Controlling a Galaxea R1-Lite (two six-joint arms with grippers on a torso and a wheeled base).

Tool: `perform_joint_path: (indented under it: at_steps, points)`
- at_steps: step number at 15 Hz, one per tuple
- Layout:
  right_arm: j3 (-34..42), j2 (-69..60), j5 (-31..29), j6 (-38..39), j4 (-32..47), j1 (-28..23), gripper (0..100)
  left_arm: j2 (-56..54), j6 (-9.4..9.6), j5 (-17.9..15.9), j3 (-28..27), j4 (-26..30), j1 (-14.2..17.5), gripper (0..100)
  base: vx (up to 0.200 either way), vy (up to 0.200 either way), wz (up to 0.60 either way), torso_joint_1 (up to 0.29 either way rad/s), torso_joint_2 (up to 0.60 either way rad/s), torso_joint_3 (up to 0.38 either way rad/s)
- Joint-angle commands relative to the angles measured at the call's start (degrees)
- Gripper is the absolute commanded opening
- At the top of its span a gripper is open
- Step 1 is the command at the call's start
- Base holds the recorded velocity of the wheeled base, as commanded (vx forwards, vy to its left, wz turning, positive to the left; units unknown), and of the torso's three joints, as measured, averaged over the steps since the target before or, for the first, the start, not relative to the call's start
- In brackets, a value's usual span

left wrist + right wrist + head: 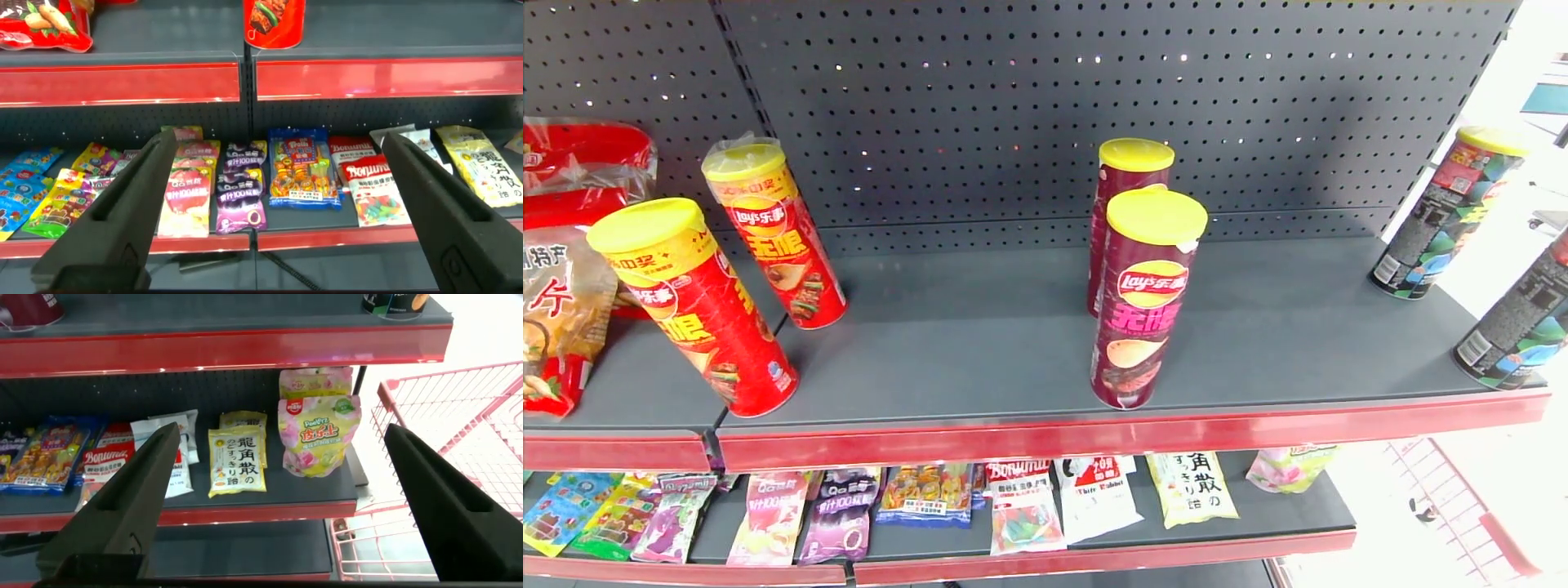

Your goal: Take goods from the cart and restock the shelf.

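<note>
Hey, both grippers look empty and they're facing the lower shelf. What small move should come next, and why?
Probably swing the right gripper toward the cart beside the shelving. Both it and the left gripper are open and hold nothing, so there is nothing to stock yet, and the upper shelf has bare room beside the maroon can.

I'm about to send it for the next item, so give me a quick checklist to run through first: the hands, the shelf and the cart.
1. Left hand open and empty: ok.
2. Right hand open and empty: ok.
3. Bare room on the upper shelf between the front red can and the front maroon can: ok.
4. Front maroon can standing upright, out of that gap: ok.
5. Wire cart in sight at the shelf's right end: ok.
6. Goods in the cart ready to grasp: cannot tell.
</note>
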Motion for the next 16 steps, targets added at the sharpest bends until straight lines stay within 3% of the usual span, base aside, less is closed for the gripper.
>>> perform_joint_path:
  at_steps: [1,6,10,16]
  points:
    - [0.01,-0.05,0.01,-0.01,0.00,0.04,100,-0.02,-0.02,0.01,0.00,-0.03,0.02,100,0.000,0.000,0.00,0.000,0.00,0.000]
    - [0.01,-0.05,0.01,-0.01,0.00,0.04,100,-0.02,-0.02,0.01,0.00,-0.03,0.02,100,0.000,0.000,0.00,0.000,0.00,0.000]
    - [0.01,-0.05,0.01,-0.01,0.00,0.04,100,-0.02,-0.02,0.01,0.00,0.06,0.02,100,0.000,-0.200,0.00,0.004,0.00,0.001]
    - [0.01,-0.05,0.01,-0.01,0.00,0.04,100,-0.02,-0.02,-0.08,0.00,-0.03,0.02,100,0.000,0.000,0.00,0.000,0.00,0.000]
